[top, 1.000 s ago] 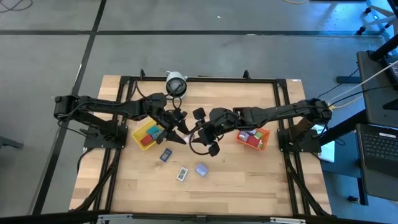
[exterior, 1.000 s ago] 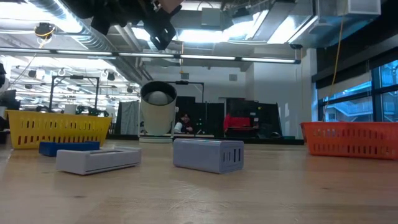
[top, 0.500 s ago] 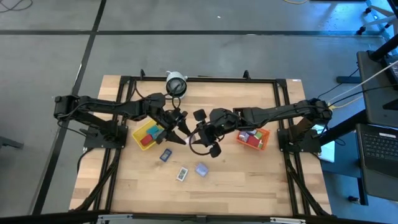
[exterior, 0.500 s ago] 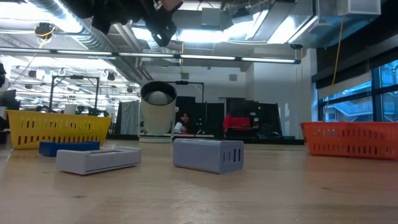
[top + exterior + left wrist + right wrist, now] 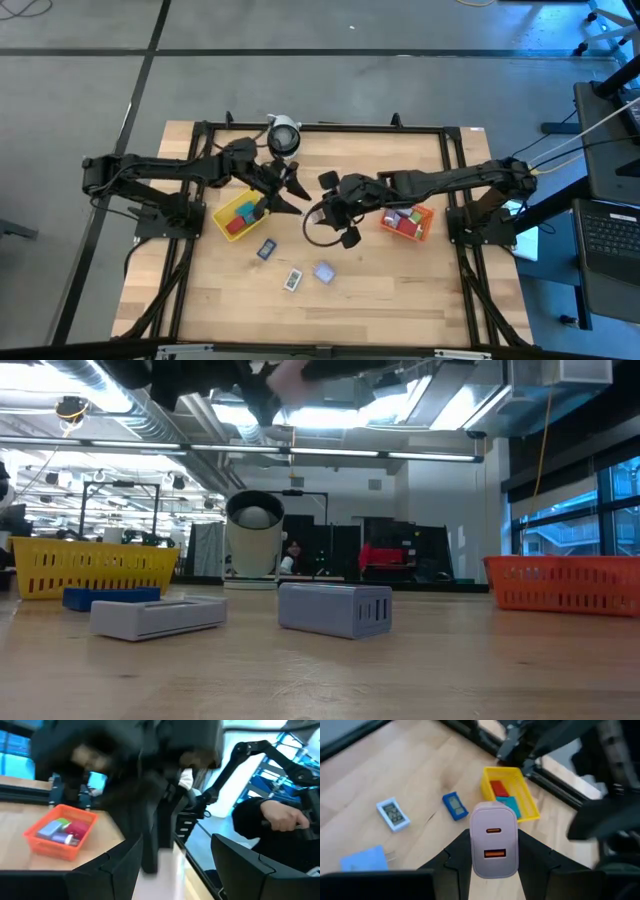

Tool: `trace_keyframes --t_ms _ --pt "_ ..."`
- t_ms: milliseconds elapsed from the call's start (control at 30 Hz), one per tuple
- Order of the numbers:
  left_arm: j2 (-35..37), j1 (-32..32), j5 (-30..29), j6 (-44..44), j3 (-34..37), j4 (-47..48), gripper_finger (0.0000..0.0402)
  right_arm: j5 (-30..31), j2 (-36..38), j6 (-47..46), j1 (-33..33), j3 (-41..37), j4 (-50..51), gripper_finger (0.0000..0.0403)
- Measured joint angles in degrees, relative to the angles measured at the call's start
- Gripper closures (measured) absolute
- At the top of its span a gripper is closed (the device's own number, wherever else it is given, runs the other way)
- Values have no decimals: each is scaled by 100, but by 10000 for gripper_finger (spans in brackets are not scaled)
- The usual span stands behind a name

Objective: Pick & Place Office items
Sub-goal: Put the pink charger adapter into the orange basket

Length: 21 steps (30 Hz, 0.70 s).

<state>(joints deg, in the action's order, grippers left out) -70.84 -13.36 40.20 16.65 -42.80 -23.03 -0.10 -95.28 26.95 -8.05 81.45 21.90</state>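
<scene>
Two square plastic mesh trays sit on the wooden counter: one yellow tray, one red-orange tray. Three small blocky items lie loose: one dark blue, one white, one pale blue. One round white-and-grey cylinder.

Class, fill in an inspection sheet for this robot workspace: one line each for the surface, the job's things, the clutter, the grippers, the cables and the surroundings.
Surface: wooden table, black frame around it.
Job's things: pinkish-white charger with two ports, in the right gripper; dark blue piece, white piece and pale blue piece loose on the wood; more pieces in the yellow tray and the orange tray.
Clutter: round white-and-grey cylinder at the far edge.
Grippers: right gripper shut on the charger above mid-table; left gripper open, raised beside the yellow tray.
Cables: black loop hanging under the right arm.
Surroundings: laptop at right; a person's hand beyond the table.
</scene>
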Motion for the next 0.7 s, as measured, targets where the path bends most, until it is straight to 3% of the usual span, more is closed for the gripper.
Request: trace_keyframes --t_ms 167,367,567,700 --pt "478 -181 244 -229 8 0 171 99 584 -212 28 4 202 282" --pt "1571 -184 274 -698 4 206 171 123 1767 -759 195 13 864 282" --pt "2663 -165 -382 -1315 4 1458 171 89 3029 -1623 247 -103 1818 282" --pt "3099 -24 -559 -1629 10 2043 171 170 4022 -2139 249 -964 1827 282"
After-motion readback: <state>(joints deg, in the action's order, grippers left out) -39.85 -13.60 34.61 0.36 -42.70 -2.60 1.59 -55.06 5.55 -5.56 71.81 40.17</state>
